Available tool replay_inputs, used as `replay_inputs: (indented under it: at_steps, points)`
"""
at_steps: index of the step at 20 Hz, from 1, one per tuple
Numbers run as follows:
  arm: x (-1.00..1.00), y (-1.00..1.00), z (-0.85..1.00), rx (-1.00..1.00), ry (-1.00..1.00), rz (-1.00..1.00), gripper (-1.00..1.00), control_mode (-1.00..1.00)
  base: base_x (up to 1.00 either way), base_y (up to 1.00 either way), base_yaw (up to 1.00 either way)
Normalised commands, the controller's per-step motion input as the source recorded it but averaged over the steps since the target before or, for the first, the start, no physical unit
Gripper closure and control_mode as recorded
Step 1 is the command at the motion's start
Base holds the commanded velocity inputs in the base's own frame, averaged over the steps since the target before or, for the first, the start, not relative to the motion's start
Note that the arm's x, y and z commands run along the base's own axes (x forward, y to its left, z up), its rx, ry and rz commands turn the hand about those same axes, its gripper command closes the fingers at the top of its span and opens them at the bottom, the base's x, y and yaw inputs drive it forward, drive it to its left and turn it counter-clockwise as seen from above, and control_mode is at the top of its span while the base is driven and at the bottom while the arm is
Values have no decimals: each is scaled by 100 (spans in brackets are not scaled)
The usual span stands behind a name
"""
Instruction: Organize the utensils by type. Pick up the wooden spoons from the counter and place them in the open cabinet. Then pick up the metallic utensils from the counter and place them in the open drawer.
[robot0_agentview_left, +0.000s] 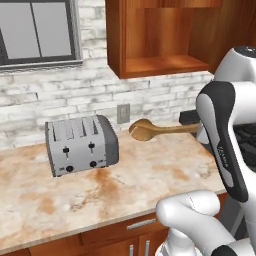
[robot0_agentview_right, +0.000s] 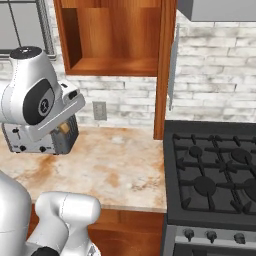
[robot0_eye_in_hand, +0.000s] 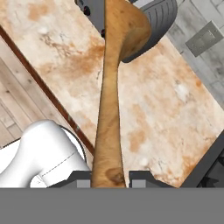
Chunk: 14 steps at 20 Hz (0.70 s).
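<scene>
**Above the counter: 1 wooden spoon held aloft**

Above the counter (robot0_agentview_left: 150, 175), between toaster (robot0_agentview_left: 80, 145) and stove (robot0_agentview_right: 215, 175), hangs 1 wooden spoon (robot0_agentview_left: 160, 130), roughly level, clear of the stone, round bowl pointing toward the toaster and the brick wall (robot0_agentview_left: 150, 100).

Reaches up from the base, elbow bent high, forearm crossing in front of the stove side, hand largely hidden behind the white upper link in the left base view. Gripper (robot0_eye_in_hand: 109, 175) clamped on the handle end, 1 dark finger (robot0_eye_in_hand: 81, 177) on each side of the wood, seen from the hand camera.

Looks light orange-brown, with a long handle widening into a broad rounded bowl, grain and a small knot visible near the grip.

Counted: 1 spoon, 1 toaster with 2 levers and 2 knobs, 1 wall outlet (robot0_agentview_left: 123, 113), 1 open cabinet (robot0_agentview_left: 160, 35) above with plain wood interior, 1 window (robot0_agentview_left: 37, 30) at left.
</scene>
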Motion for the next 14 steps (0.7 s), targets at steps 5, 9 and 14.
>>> replay_inputs:
  at_steps: [5,9,14]
  points:
    - [0,0,0,0,0,0,100,100,1,0,0]
    - [0,0,0,0,0,0,100,100,0,0,0]
    - [-4,0,-1,1,1,0,100,-100,0,0,0]
